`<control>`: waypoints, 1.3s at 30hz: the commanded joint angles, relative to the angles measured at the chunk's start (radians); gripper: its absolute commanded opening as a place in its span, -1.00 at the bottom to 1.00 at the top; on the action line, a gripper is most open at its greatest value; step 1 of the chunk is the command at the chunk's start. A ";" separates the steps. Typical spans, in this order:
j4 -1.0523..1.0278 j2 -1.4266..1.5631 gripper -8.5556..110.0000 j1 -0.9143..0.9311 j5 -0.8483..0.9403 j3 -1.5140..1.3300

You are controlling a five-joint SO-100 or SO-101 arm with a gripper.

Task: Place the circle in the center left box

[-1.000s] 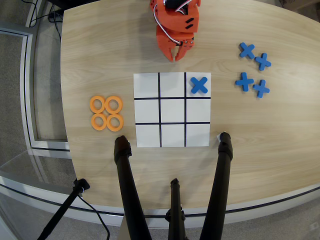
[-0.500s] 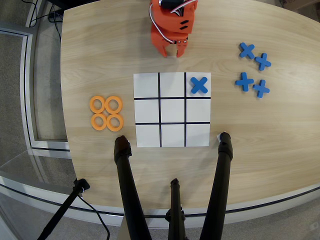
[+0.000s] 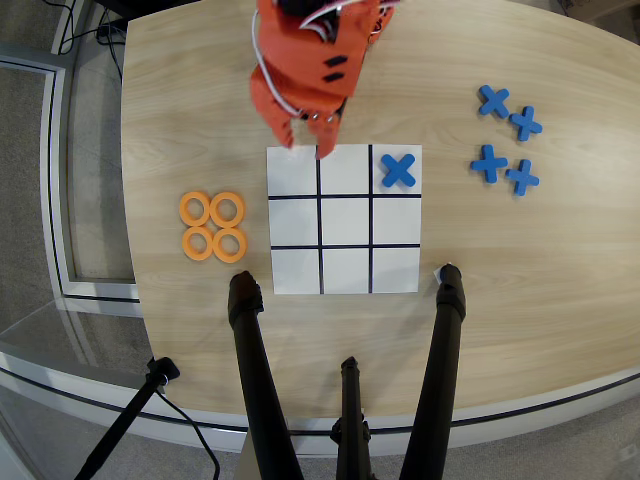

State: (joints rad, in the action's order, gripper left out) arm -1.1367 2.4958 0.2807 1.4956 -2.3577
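Several flat orange circles (image 3: 212, 226) lie in a square cluster on the wood table, left of the grid in the overhead view. The white nine-cell grid (image 3: 345, 220) has a blue cross (image 3: 398, 170) in its top right cell. Below that cross, the center right box (image 3: 396, 221) is a bare white cell in the middle row. My orange gripper (image 3: 306, 145) hangs over the grid's top left corner, open, with nothing between its fingers. It is well apart from the circles.
Several loose blue crosses (image 3: 507, 140) lie on the table at the right. Black tripod legs (image 3: 250, 340) reach onto the table just below the grid's lower edge. The table's left edge (image 3: 128, 200) runs close to the circles.
The gripper has swung down and to the left, from above the grid's top middle to over its top left corner. Circles and crosses have not moved.
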 commanded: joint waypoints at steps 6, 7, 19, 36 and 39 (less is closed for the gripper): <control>0.129 -0.362 -0.64 0.117 -0.011 0.253; 0.144 -0.402 -0.64 0.130 -0.011 0.281; 0.327 -0.718 -0.64 0.222 0.000 0.379; 0.445 -0.992 -0.64 0.232 0.000 0.492; 0.446 -1.022 -0.64 0.236 0.000 0.511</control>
State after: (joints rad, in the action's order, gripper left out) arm -0.7026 1.4803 0.5093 1.4910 -1.8899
